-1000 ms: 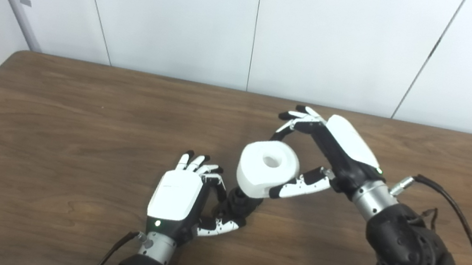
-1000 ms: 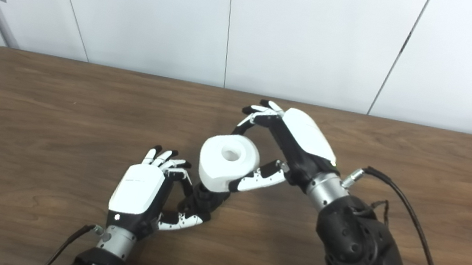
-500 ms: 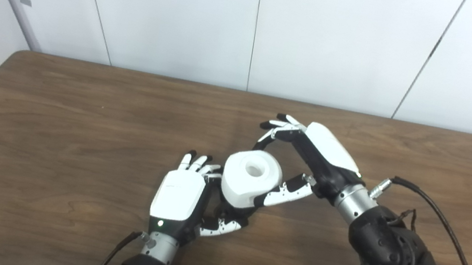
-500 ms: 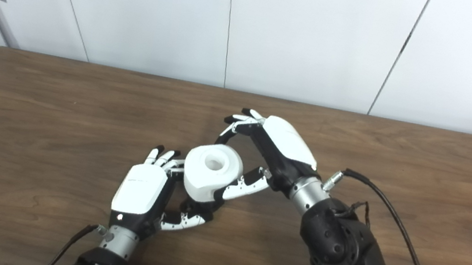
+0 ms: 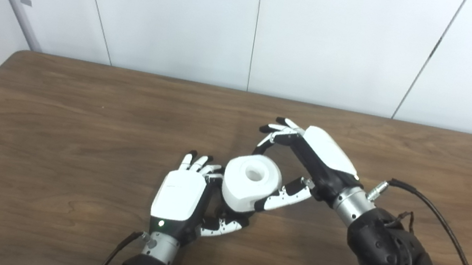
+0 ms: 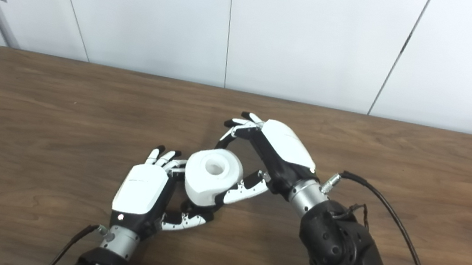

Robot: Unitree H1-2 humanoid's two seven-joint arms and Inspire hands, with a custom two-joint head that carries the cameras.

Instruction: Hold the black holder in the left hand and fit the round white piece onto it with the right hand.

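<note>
The round white piece (image 5: 250,183) has a hole in its top. My right hand (image 5: 307,162) is shut on it, thumb in front and fingers behind. The piece sits directly over the black holder (image 5: 230,214), which is almost wholly hidden beneath it. My left hand (image 5: 185,195) is shut on the holder, its fingers curled around it just left of the white piece. Only a dark sliver of the holder shows under the piece. In the right eye view the piece (image 6: 211,181) sits between my left hand (image 6: 143,193) and my right hand (image 6: 270,152).
The brown wooden table (image 5: 53,122) spreads around both hands. White wall panels stand behind its far edge. A black cable (image 5: 447,232) runs from my right wrist toward the lower right.
My right hand has carried the white piece down and to the left, from beside the holder to on top of it. My left hand has stayed where it was.
</note>
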